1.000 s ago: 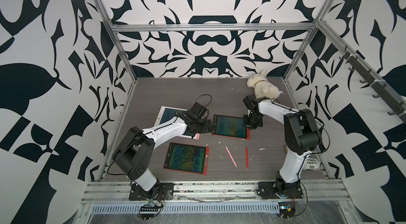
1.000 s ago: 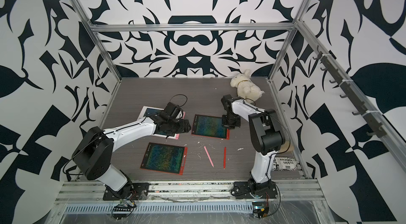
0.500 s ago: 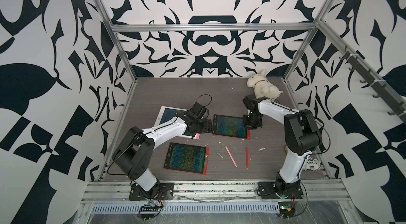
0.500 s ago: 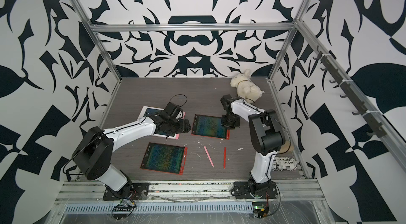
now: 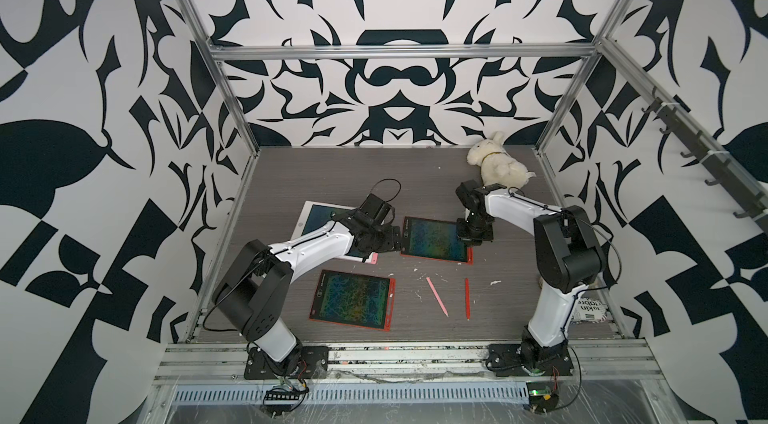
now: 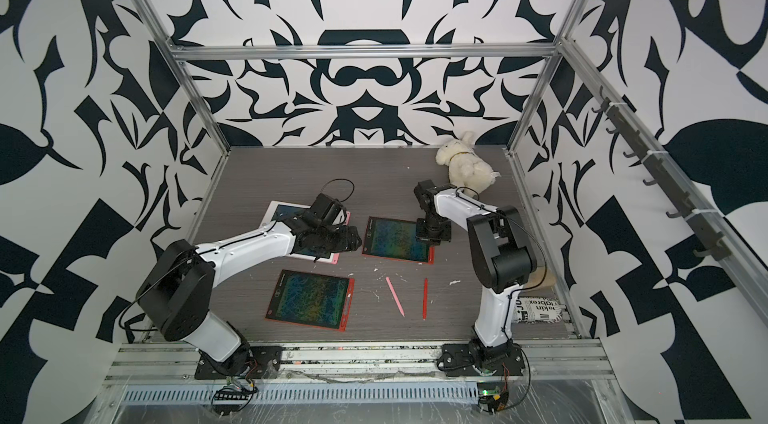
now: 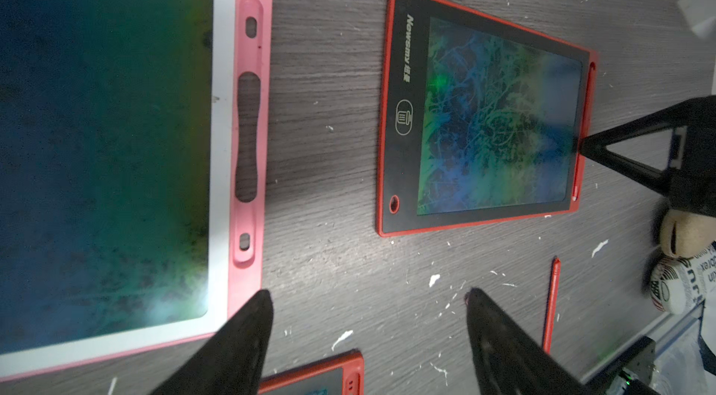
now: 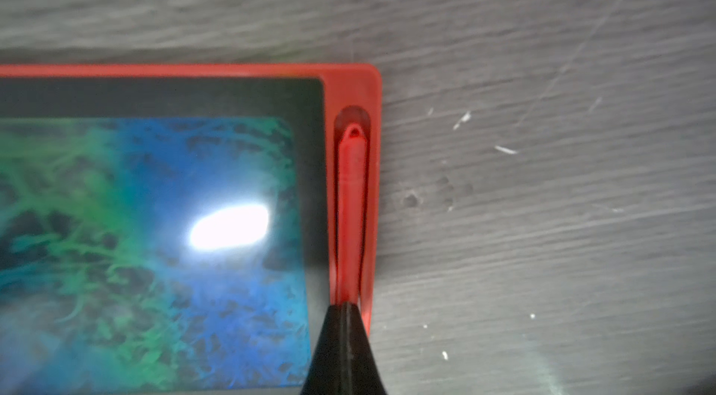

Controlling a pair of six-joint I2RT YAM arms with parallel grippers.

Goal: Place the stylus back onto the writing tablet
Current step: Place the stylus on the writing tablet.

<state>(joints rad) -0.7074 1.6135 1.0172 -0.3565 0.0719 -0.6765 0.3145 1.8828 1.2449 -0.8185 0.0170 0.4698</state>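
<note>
**A:** Top view?
**B:** The right hand (image 5: 471, 237), the nearer one, sits over the farther red writing tablet (image 5: 434, 239), on the side facing the bench's right edge.
**A:** Left wrist?
**B:** The left hand (image 7: 368, 294) is wide open and empty.
**A:** Right wrist?
**B:** Closed tips, gripping nothing, press the red stylus (image 8: 350, 199), which lies lengthwise in the tablet's slot.

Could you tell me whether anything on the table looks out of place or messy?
A pink stylus and a red stylus lie loose on the table beside the near red tablet, not docked. The stylus slot of the pink-framed tablet is empty. White flecks are scattered around them.
</note>
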